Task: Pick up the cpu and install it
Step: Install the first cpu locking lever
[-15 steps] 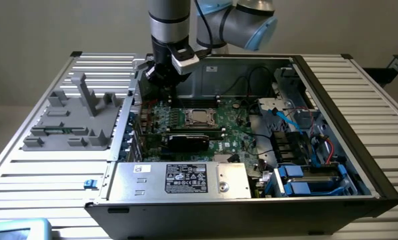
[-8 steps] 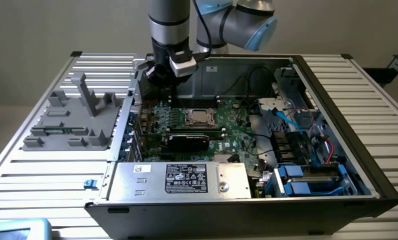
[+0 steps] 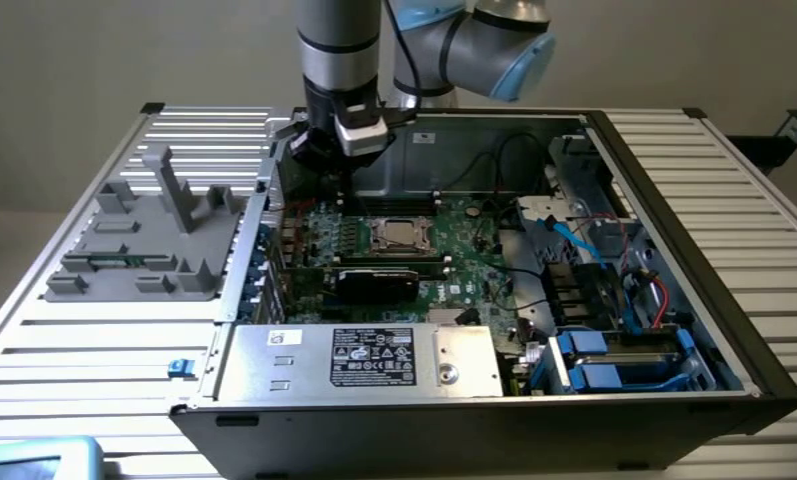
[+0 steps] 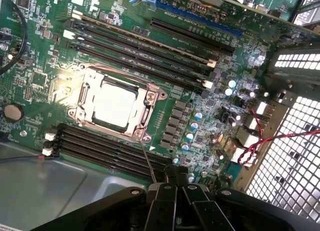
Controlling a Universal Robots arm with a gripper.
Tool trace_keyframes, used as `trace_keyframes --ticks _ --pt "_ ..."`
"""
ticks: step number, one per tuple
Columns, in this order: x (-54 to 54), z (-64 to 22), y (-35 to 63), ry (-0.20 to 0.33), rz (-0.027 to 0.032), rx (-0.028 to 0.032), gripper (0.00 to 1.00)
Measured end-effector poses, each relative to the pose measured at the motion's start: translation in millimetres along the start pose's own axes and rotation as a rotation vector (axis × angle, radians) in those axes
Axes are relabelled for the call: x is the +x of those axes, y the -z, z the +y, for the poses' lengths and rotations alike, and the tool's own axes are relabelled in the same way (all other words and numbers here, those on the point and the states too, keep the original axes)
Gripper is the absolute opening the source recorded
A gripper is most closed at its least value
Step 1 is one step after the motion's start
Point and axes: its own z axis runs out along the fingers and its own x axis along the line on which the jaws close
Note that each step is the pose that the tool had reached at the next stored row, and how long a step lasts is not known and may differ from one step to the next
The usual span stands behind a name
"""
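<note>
Silver-grey metal marks the cpu (image 3: pixel 398 236). In the exterior view it is seen lying in the motherboard socket inside the open computer case (image 3: pixel 698 240), while the gripper (image 3: pixel 329 165) is held above the board towards the exterior view's left, apart from the chip. In the wrist view the fingers (image 4: pixel 162 207) are pressed together with nothing pinched between them, and the chip is framed by the socket's metal bracket (image 4: pixel 80 93).

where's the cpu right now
The cpu lies inside the metal socket frame on the motherboard, between two banks of memory slots; in the exterior view it is mid-case, with the gripper nearby.
</note>
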Motion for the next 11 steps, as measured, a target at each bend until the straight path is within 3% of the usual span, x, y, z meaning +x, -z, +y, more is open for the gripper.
trace_keyframes --ticks 3,5,8,11 --pt "-0.4 0.0 -0.1 -0.017 -0.0058 0.0046 0.11" --pt "-0.9 -0.1 -0.3 -0.027 -0.0097 0.0123 0.11" --pt "-1.0 -0.1 -1.1 -0.042 -0.0048 0.0314 0.11" --pt "-1.1 0.1 -2.3 -0.067 0.0003 0.0358 0.11"
